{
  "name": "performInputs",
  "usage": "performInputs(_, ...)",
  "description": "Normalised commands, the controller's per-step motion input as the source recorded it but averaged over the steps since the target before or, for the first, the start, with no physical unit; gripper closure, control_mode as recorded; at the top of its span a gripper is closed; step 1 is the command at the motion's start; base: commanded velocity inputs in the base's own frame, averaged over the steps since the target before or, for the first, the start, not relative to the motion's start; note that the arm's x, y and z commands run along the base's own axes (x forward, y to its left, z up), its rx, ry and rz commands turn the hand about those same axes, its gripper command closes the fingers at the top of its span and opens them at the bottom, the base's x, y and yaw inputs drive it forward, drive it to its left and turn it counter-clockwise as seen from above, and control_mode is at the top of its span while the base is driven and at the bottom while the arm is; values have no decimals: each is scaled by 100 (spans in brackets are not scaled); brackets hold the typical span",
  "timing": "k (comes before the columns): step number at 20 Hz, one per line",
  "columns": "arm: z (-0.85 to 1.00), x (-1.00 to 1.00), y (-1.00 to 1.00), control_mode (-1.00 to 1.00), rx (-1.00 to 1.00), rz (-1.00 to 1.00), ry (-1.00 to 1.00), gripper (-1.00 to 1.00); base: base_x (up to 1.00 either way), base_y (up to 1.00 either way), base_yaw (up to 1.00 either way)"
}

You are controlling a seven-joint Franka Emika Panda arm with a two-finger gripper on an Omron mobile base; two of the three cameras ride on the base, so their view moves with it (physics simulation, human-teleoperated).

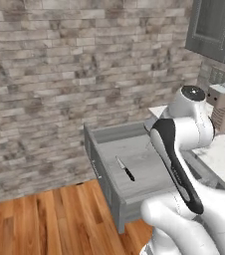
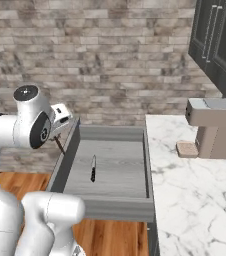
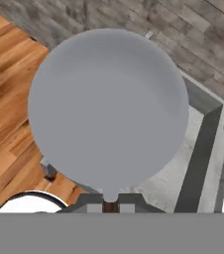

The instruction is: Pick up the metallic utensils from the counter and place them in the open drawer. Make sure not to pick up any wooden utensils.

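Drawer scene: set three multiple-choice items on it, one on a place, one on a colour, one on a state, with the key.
1. Where does the knife lie?
A. on the counter
B. inside the drawer
C. on the floor

2. What colour is the knife's handle?
A. black
B. red
C. tan

3. What is the gripper doing?
A. open and empty
B. shut on a wooden fork
C. shut on a spoon

Key:
1 B, the knife lies on the flat inside of the open drawer.
2 A, a black handle below a silver blade.
3 C, the gripper holds the grey spoon by its stem.
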Motion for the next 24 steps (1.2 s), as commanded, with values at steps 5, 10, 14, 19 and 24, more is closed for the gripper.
performInputs(5,-80,100,-15,-100,-1,-4,47,100,0,0,0)
performInputs(10,-62,71,-38,-100,12,18,9,100,0,0,0)
performInputs(14,-70,74,-13,-100,7,8,5,100,0,0,0)
performInputs(19,-68,79,-1,-100,0,-10,17,100,0,0,0)
performInputs(24,-59,67,0,-100,0,-28,19,100,0,0,0)
